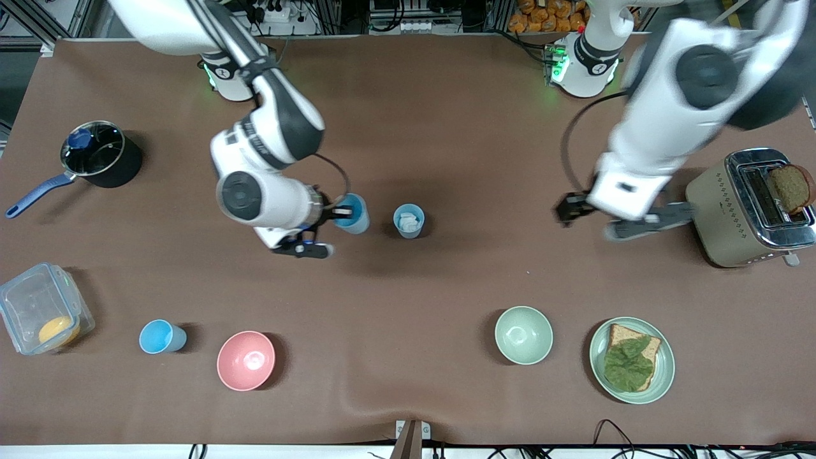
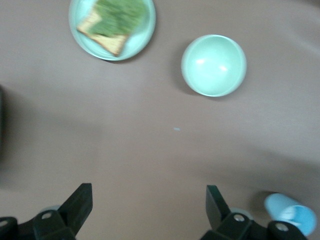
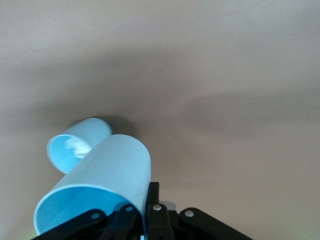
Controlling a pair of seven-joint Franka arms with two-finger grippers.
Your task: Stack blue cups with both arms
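- Your right gripper [image 3: 142, 212] pinches the rim of a bright blue cup [image 3: 100, 187], black fingers [image 3: 152, 202] closed on its wall.
- The held cup is tilted, its open mouth facing the camera.
- A second blue cup [image 3: 77, 142] sits just beside it on the brown worktop [image 3: 225, 100], something pale inside.

Even, bright overhead illumination; soft, short shadows lie beside objects on the table [image 1: 446, 127]. The left arm [image 1: 663, 140] shows motion blur. Glare marks the toaster [image 1: 746, 210]. Both wrist views are soft-focused.
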